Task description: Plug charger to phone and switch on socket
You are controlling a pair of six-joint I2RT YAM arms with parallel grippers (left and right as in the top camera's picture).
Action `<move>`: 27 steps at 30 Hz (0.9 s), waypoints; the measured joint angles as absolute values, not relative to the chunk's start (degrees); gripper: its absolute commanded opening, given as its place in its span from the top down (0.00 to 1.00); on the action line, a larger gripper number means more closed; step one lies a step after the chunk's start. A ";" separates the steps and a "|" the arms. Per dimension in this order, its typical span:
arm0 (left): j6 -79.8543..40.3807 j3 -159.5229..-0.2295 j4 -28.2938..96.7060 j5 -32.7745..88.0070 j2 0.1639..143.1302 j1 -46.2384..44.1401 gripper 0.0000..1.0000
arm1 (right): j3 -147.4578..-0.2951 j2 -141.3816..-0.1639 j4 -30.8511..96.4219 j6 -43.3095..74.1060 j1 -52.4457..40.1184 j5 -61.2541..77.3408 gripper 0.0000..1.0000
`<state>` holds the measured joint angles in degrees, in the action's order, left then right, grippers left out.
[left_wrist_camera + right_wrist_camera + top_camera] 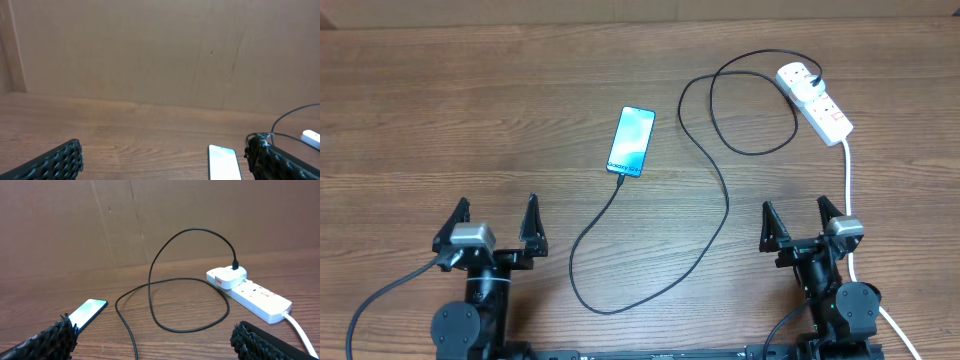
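**Desk:** Wood-grain table (470,120), brown board wall behind it. Where do the arms stand?

**Photographer:** Both at the near edge. The left gripper (495,228) is empty, fingers spread wide. The right gripper (800,225) matches it, jaws apart and holding nothing.

**Desk:** And the phone?

**Photographer:** The phone (631,141) lies flat near the middle of the table, screen up and lit pale blue. It sits well ahead of the left gripper and off to its right, and shows at the lower edge of the left wrist view (223,162).

**Desk:** Is the charger in?

**Photographer:** From overhead, the charger (705,230) runs as a thin black cable right up to the phone's near end. It looks joined there, though the tip is too small to be sure. The cable loops across the table, and its far end goes into a white adapter (227,276) seated on the socket (817,102) at far right.

**Desk:** The switch?

**Photographer:** Red rockers show on the strip, but I cannot tell their position. The socket's white cord (850,180) runs back past the right gripper.

**Desk:** So what is left?

**Photographer:** My reading: the phone end appears done or nearly so. Pressing the switch may remain, and the right arm is closer to it.
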<state>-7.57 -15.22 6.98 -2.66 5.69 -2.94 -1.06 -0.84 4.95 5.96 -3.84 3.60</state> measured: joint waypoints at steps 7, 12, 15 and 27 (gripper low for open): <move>-9.61 -9.78 4.86 -6.57 0.99 -2.94 0.00 | -1.06 -0.84 4.95 6.00 -3.84 3.60 0.00; -10.63 -7.53 4.08 -7.92 0.99 -2.94 0.01 | -1.06 -0.84 4.99 5.98 -3.84 3.60 0.00; -10.81 -6.15 2.72 -8.43 0.99 -2.94 0.00 | -1.06 -0.84 4.93 6.00 -3.84 3.60 0.00; -11.05 -1.06 -1.08 -9.72 0.95 -2.94 0.00 | -1.06 -0.84 4.95 6.00 -3.84 3.60 0.00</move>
